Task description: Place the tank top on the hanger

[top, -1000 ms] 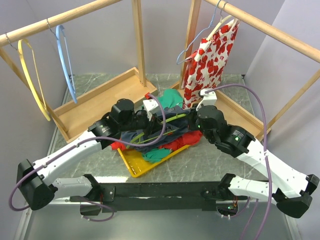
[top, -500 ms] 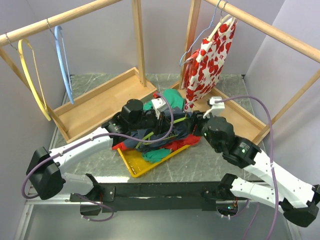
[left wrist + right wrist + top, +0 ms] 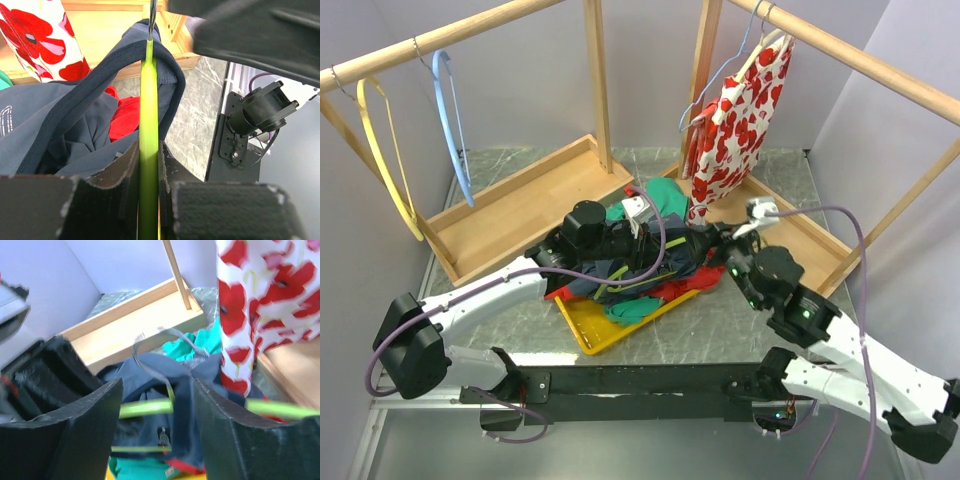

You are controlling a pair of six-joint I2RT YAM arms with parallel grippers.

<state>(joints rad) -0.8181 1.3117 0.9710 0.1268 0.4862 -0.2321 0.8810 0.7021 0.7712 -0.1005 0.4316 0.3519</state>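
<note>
My L fingers (image 3: 120,185), black w/ rough padded faces, are clamped on the hanger (image 3: 148,100). It's a thin, smooth lime plastic bar running to 12 o'clock, w/ a dark metal stem at its tip. The tank top (image 3: 75,130), soft navy knit w/ stitched hem, loops a strap over that bar & slumps to 9 o'clock. My R fingers (image 3: 85,430) stand apart, gripping nothing. The heap sits mid-desk on a yellow tray (image 3: 582,325). The desk (image 3: 710,318) is grey & marbled. Wooden rack (image 3: 520,200) at 11 o'clock; walls pale lilac.
</note>
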